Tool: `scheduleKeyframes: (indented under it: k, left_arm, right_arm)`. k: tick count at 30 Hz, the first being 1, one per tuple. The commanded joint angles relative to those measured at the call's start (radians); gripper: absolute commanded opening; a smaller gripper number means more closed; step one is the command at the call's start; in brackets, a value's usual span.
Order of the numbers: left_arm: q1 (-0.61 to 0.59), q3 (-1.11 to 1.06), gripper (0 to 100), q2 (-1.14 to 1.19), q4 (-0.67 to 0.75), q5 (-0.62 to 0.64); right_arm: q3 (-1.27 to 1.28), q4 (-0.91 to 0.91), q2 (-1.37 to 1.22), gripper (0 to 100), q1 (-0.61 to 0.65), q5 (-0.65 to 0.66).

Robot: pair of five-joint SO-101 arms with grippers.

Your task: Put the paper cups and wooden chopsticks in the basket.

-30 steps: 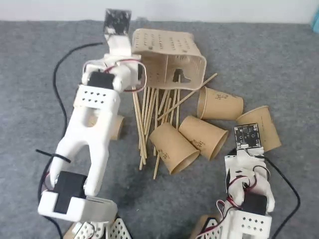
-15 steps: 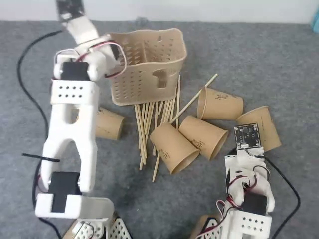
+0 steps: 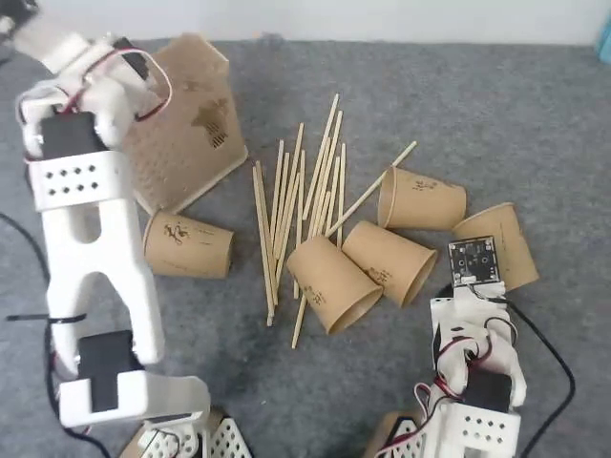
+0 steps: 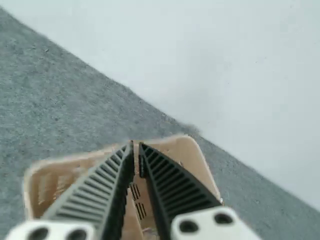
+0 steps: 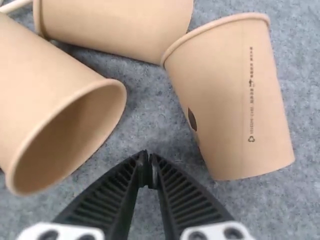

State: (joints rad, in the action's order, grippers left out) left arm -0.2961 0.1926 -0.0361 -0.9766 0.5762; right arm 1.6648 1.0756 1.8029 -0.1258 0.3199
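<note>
- The wooden chopsticks (image 3: 298, 205) lie fanned out loose on the grey mat (image 3: 496, 105), and everything else gets placed off them.
- One stray stick (image 3: 374, 189) angles out of the pile toward the right arm's side.
- The left gripper (image 4: 136, 148) has its fingers pressed almost together, clamped on the basket (image 3: 181, 134). In the left wrist view the tan rim is pinched right at the tips.
- The basket is beyond the chopsticks on the left arm's side, clear of them. It is tipped over, with a perforated face and a handle cut-out turned up toward the high camera. Whether its low edge touches the mat, I can't tell.
- A lone cup (image 3: 188, 245) lies on its side on the left arm's side of the chopsticks, just beside the basket's low edge.
- On the right arm's side there are four more paper cups, all toppled.
- The first cup (image 3: 329, 283) rests across the near ends of the chopsticks.
- The second cup (image 3: 389, 260) is touching alongside the first.
- The third cup (image 3: 421, 197) is at the far end of the stray stick.
- The fourth cup (image 3: 498, 245) is the farthest out from the chopsticks.
- The right gripper (image 5: 148, 167) has its fingers closed with nothing between them. It is low over the mat, between the second cup's open mouth and the fourth cup, well apart from the chopsticks.
</note>
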Motion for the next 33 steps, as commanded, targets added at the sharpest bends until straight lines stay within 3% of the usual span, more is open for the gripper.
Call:
scheduleKeyframes:
  k: [1,8,15,21,28,33]
  left_arm:
    - [-0.025,0.045,1,0.012,0.000,0.014]
    - [-0.063,0.045,2,0.075,-0.005,-0.049]
    - [-0.058,0.093,19,-0.011,-0.198,-0.075]
    - [-0.135,0.117,16,-0.025,-0.345,0.006]
    - [-0.216,0.108,16,-0.018,-0.529,0.008]
    - [-0.215,0.067,16,-0.014,-0.516,0.008]
  right_arm:
    - [0.017,-0.013,0.012,0.9,-0.015,0.014]
    - [0.017,-0.015,0.012,0.9,-0.015,0.014]
    - [0.017,-0.016,0.012,0.9,-0.015,0.014]
    - [0.017,-0.016,0.012,0.9,-0.015,0.014]
    - [0.017,-0.016,0.010,0.9,-0.013,0.014]
    - [0.017,-0.015,0.008,0.9,-0.013,0.014]
